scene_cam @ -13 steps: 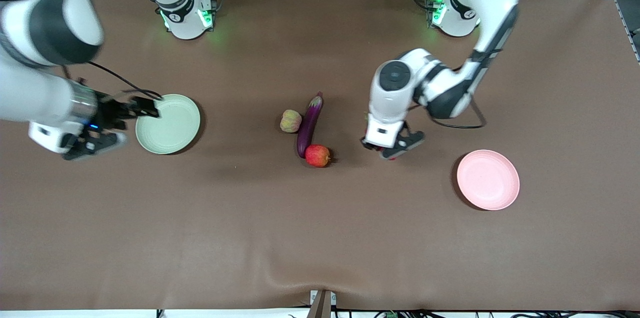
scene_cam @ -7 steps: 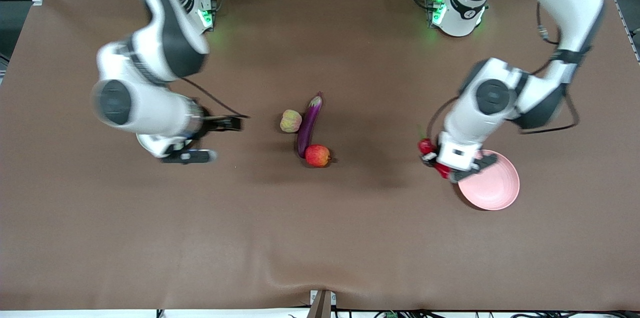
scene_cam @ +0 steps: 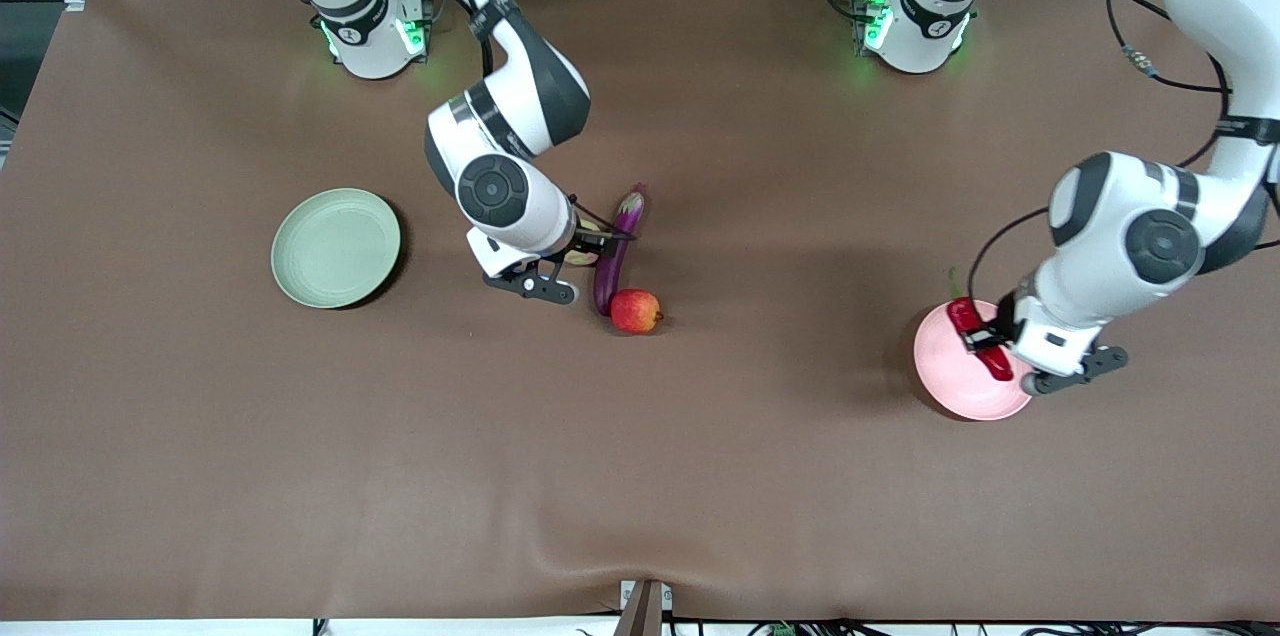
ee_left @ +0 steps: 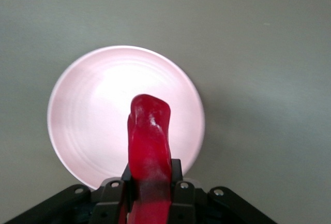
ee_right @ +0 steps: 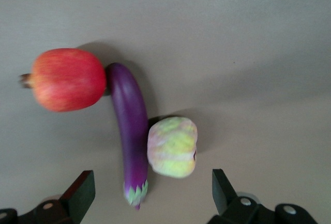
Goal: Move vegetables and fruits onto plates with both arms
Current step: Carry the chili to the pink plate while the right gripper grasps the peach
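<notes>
My left gripper [scene_cam: 985, 348] is shut on the red chili pepper [scene_cam: 972, 328] and holds it over the pale pink plate [scene_cam: 955, 386]. In the left wrist view the chili [ee_left: 149, 131] sticks out between the shut fingers above the plate [ee_left: 88, 115]. My right gripper [scene_cam: 578, 253] is open and empty, over the peach-like fruit [ee_right: 172, 146] and the cap end of the purple eggplant [scene_cam: 612, 268]. The peach lies against the eggplant [ee_right: 129, 125]. The red apple [scene_cam: 636, 311] touches the eggplant's other end. The pale green plate [scene_cam: 335, 247] is empty.
The brown table [scene_cam: 640, 476] is bare nearer the front camera. The arm bases stand along the edge farthest from that camera. The green plate lies toward the right arm's end, the pink plate toward the left arm's end.
My right arm swung from the green plate to over the peach and eggplant. My left arm carried the chili from near the table's middle to over the pink plate.
</notes>
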Available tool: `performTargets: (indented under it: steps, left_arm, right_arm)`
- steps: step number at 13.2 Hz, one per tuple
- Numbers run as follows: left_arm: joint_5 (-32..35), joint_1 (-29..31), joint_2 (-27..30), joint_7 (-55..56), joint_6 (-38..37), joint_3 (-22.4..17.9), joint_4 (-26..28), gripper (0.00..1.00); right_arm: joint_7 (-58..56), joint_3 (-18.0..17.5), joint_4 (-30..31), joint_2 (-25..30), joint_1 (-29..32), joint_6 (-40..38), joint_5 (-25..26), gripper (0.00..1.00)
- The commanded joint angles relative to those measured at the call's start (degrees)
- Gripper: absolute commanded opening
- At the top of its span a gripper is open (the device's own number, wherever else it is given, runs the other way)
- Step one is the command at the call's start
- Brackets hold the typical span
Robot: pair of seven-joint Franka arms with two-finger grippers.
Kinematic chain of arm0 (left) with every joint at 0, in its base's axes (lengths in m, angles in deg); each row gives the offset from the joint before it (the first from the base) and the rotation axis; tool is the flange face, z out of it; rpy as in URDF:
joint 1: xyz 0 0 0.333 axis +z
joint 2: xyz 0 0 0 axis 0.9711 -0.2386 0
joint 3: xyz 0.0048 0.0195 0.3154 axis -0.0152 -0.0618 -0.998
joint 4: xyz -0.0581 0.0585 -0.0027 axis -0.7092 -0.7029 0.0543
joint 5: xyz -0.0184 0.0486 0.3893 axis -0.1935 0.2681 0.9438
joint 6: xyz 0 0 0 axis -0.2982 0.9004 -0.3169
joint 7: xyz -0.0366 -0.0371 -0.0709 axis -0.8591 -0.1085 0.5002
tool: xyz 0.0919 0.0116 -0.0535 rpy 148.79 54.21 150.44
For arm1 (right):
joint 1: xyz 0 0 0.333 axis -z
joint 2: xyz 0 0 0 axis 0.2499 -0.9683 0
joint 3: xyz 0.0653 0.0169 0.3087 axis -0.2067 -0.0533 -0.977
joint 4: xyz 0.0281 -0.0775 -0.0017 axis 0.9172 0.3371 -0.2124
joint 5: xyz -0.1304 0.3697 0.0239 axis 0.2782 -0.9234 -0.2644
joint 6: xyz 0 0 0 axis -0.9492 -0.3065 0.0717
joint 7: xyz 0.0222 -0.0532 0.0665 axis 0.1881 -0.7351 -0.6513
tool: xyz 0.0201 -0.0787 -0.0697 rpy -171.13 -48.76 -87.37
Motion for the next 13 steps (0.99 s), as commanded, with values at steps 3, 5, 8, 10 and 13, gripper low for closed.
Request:
performTargets:
  steps: [3,5,8,10,13]
  left_arm:
    - [1.31,0.18,-8.58,-3.64,-0.19,-3.67,-6.76,0.0]
    - [1.49,-0.35,-9.38,-3.82,-0.01,-5.43,-6.85,0.0]
    - [7.88,-0.26,-10.96,-3.47,-0.01,-5.79,-6.68,0.06]
    - [8.17,-0.44,-11.05,-3.38,-0.01,-6.58,-6.59,0.36]
    - [8.17,-0.61,-11.23,-2.85,-0.01,-6.58,-6.68,1.0]
  right_arm:
    - [2.36,0.67,4.17,-2.17,-4.34,5.41,-0.35,1.0]
    - [1.83,0.67,5.04,-2.26,-4.16,5.41,-0.25,1.0]
    - [1.83,0.67,6.18,-3.05,-4.34,6.89,-0.17,1.0]
    - [1.83,0.67,6.28,-4.1,-4.17,8.39,-0.17,1.0]
    - [2.19,0.67,6.36,-4.28,-4.61,9.1,-0.25,0.54]
